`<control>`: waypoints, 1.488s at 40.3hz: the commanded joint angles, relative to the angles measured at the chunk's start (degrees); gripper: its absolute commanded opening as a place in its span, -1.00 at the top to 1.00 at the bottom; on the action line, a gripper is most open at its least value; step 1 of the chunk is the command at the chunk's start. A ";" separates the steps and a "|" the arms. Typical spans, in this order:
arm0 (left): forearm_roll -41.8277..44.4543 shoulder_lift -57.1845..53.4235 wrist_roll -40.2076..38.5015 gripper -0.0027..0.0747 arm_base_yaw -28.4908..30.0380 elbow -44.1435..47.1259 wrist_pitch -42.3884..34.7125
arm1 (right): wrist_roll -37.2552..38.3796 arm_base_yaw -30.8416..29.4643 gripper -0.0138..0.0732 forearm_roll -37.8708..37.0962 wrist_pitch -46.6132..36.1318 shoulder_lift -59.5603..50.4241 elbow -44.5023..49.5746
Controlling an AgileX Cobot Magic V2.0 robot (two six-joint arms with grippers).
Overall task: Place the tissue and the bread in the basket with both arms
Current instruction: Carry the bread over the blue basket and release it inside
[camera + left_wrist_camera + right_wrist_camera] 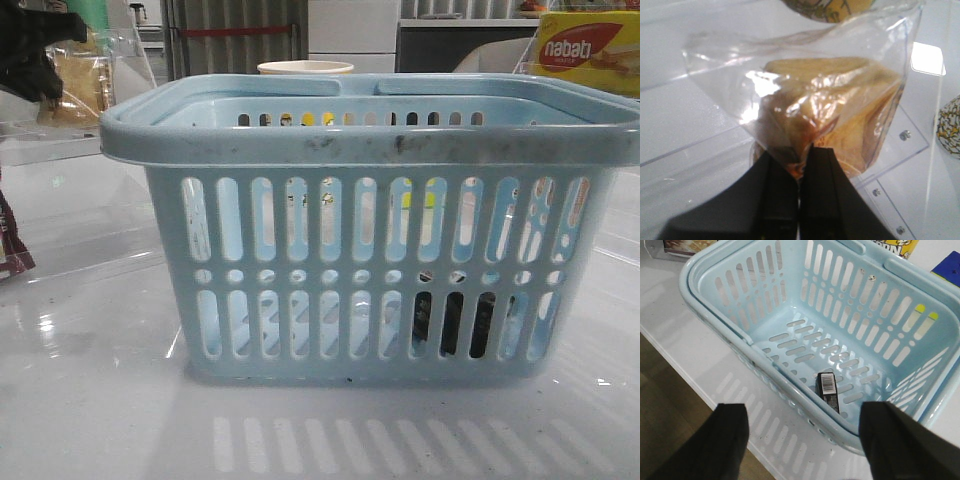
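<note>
Two items, one already placed. Upper left of the front view: left gripper (40, 50), dark, holds the bread (85, 80) up in the air, off to the left of the basket (370, 140) and about level with its rim. Left wrist view: the fingers (775, 200) are pinched tight on the bottom seam of the clear wrapper, and the golden bread (830, 115) fills the bag just beyond them. Bread looks light and soft, the wrapper thin and slippery; the grip is on film only, so it could slide or swing. A hold on the seam or loose film seems safer than squeezing the loaf. Centre of the front view: the light-blue basket sits on the white table (100, 420). Lower right through the slots, the dark tissue (450, 322) lies on the basket floor. Right wrist view: tissue (829, 391), flat, barcode up, near the front wall. Right gripper (804, 440) hovers above the basket's near rim, jaws wide apart, holding nothing. Upper right of the front view: nabati box (590, 50), not involved.
</note>
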 commanded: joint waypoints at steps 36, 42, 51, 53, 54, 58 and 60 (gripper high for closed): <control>1.07 -23.70 12.15 0.69 -30.44 -2.28 15.17 | -0.46 0.06 -0.63 0.40 -3.85 -0.43 -1.55; 3.01 -22.07 12.15 0.69 -34.19 -2.04 15.33 | -0.46 0.06 -0.63 0.40 -3.85 -0.43 -1.55; 2.81 -18.04 12.15 0.50 -36.01 -2.04 18.09 | -0.46 0.06 -0.63 0.40 -3.85 -0.43 -1.55; 2.81 -17.42 12.15 0.33 -36.05 -2.04 18.25 | -0.46 0.06 -0.63 0.40 -3.85 -0.43 -1.55; 2.56 -17.27 12.15 0.19 -36.05 -2.04 18.25 | -0.46 0.06 -0.63 0.40 -3.85 -0.43 -1.55; 2.56 -17.32 12.15 -0.20 -36.05 -2.04 18.25 | -0.46 0.06 -0.63 0.40 -3.85 -0.43 -1.55; 2.56 -17.73 12.15 -0.31 -36.05 -2.04 18.25 | -0.46 0.06 -0.63 0.40 -3.85 -0.43 -1.55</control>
